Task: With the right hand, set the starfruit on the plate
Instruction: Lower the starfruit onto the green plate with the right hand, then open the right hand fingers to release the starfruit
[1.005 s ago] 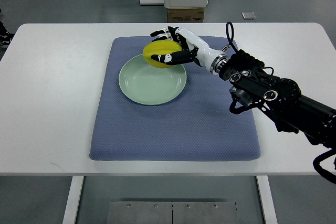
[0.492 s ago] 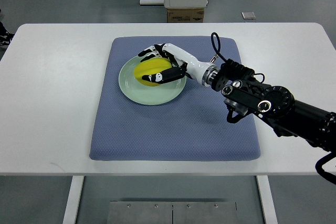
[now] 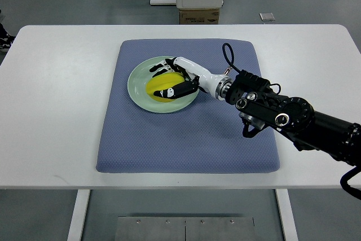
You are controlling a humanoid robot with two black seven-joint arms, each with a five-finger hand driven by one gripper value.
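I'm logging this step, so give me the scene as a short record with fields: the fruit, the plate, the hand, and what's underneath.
starfruit: yellow, over the plate's middle, contact with it unclear
plate: pale green, round, on the mat
right hand: fingers wrapped around the starfruit
mat: blue, on the white table
left hand: not in view

Glossy ceramic-looking plate (image 3: 138, 97) on textured cloth mat (image 3: 186, 134), smooth table (image 3: 56, 111)
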